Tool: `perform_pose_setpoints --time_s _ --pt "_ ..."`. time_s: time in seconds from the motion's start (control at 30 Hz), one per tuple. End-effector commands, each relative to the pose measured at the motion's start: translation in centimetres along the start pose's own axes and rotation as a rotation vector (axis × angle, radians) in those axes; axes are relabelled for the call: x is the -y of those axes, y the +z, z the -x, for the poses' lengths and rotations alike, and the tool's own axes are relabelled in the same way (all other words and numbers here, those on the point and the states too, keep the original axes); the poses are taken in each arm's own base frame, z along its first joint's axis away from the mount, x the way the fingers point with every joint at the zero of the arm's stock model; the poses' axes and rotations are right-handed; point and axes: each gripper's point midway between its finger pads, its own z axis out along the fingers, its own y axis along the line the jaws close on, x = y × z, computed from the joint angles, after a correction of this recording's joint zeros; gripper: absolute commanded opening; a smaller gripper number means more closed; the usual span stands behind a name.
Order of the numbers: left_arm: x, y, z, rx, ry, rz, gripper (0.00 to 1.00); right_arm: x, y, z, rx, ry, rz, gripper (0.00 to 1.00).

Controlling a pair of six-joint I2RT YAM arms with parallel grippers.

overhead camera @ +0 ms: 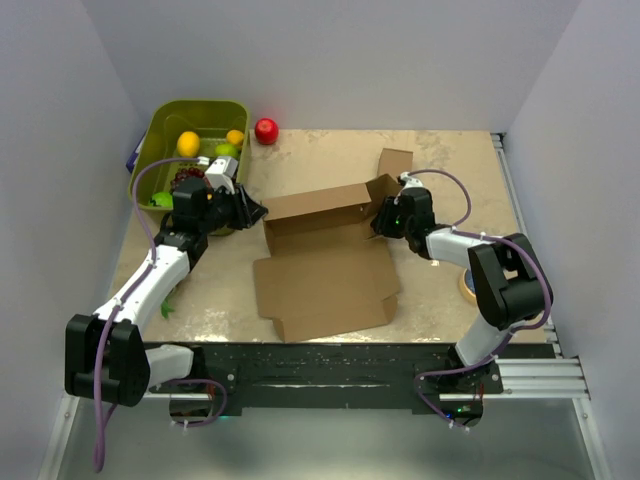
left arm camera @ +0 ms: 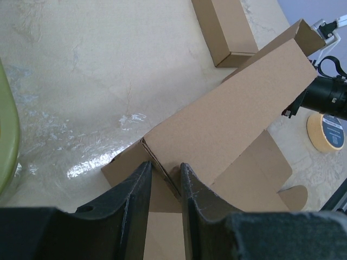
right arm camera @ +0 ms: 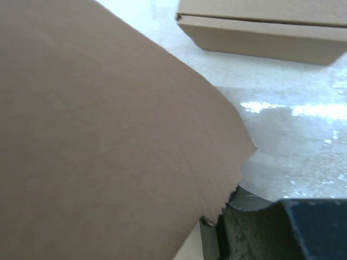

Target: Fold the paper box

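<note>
The paper box [overhead camera: 325, 285] lies mid-table as a flat brown cardboard sheet, with its long back wall [overhead camera: 320, 205] folded upright. My left gripper [overhead camera: 257, 212] is at that wall's left end. In the left wrist view its fingers [left arm camera: 138, 189] straddle the corner flap [left arm camera: 162, 168], whose edge runs slantwise between them and touches both. My right gripper [overhead camera: 383, 217] is at the wall's right end. There the cardboard [right arm camera: 97, 135] fills most of the right wrist view and hides one finger. The other finger [right arm camera: 255, 227] rests against the torn edge.
A smaller closed cardboard box [overhead camera: 394, 162] [right arm camera: 265, 32] lies behind the right gripper. A green bin [overhead camera: 150, 140] of fruit stands at the back left, with a red apple [overhead camera: 266, 130] beside it. A tape roll [overhead camera: 467, 287] [left arm camera: 325, 131] sits by the right arm.
</note>
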Motion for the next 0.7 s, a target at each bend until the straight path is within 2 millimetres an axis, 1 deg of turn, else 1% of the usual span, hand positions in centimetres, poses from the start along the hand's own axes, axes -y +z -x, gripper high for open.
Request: perform_pose_setpoints --time_s 0.0,0.13,0.23,0.37,0.43,0.53,0.57,0.63,0.67 --pt "-2.4 -0.1 -4.6 -0.153 -0.028 0.091 0.31 -2.7 -0.9 1.9 0.07 0.006 0.124 0.35" --pt "-2.4 -0.1 -4.6 -0.154 -0.03 0.088 0.31 -3.1 -0.8 1.4 0.062 -0.011 0.125 0.33" --pt "-2.4 0.0 -4.6 -0.156 -0.031 0.087 0.31 -3.9 -0.9 1.1 0.061 -0.029 0.132 0.31" --pt "-2.5 0.0 -4.7 -0.156 -0.032 0.088 0.31 -5.4 -1.4 0.8 0.072 -0.066 0.141 0.32" --pt "-2.4 0.0 -4.7 -0.159 -0.034 0.085 0.31 -5.5 -1.5 0.7 0.074 -0.081 0.128 0.32" --pt "-2.4 0.1 -4.8 -0.162 -0.035 0.084 0.31 -5.7 -1.2 -0.1 0.064 -0.103 0.115 0.32" --pt "-2.4 0.1 -4.9 -0.163 -0.036 0.084 0.31 -5.7 -0.9 -0.9 0.048 -0.115 0.106 0.31" --pt "-2.4 0.1 -4.8 -0.162 -0.035 0.082 0.31 -5.9 -0.6 -1.5 0.04 -0.128 0.106 0.31" --pt "-2.4 0.1 -4.8 -0.162 -0.035 0.082 0.31 -6.2 -0.4 -2.1 0.028 -0.139 0.112 0.31"
